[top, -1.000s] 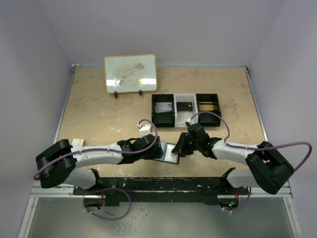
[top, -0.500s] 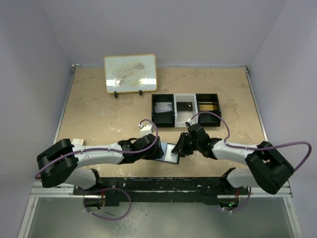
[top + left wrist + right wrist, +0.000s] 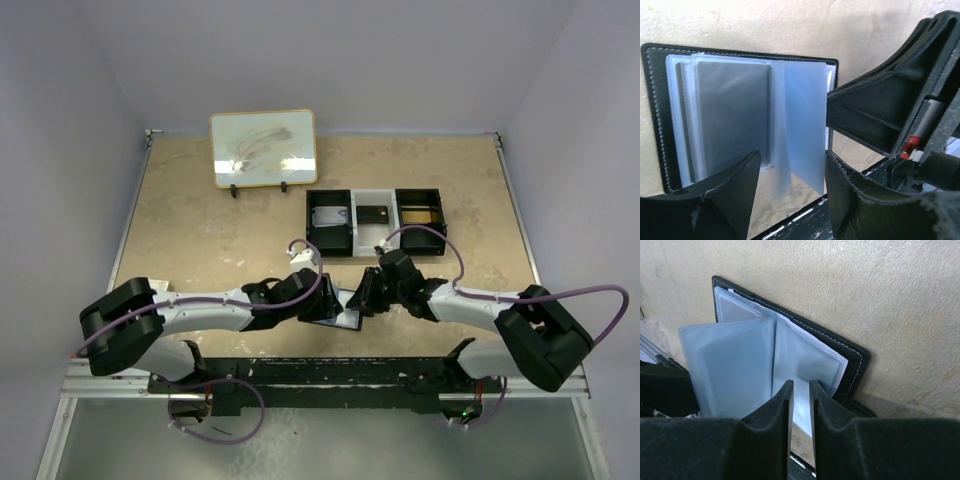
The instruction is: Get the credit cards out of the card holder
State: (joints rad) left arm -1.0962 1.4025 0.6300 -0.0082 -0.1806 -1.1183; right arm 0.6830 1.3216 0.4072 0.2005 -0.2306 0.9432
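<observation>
The black card holder (image 3: 652,100) lies open at the table's near edge (image 3: 349,319), its clear sleeves fanned out. One sleeve on the left half holds a grey card (image 3: 732,115). A single sleeve page (image 3: 805,115) stands up from the spine. My left gripper (image 3: 792,155) is open around that page's lower edge, its left finger apart from it. My right gripper (image 3: 801,385) has its jaws only a thin slit apart, with nothing seen between them. Its tips sit over the right-hand sleeves (image 3: 810,360), inside the black cover (image 3: 855,365).
A black-and-white three-compartment tray (image 3: 312,222) sits behind the grippers, with a light card, a dark card and a gold card in its bins. A framed whiteboard (image 3: 264,147) stands at the back left. A black rail (image 3: 330,370) runs along the near edge.
The left gripper has slid right over the card holder and its jaws have narrowed around the raised sleeve page. The right arm has not moved.
</observation>
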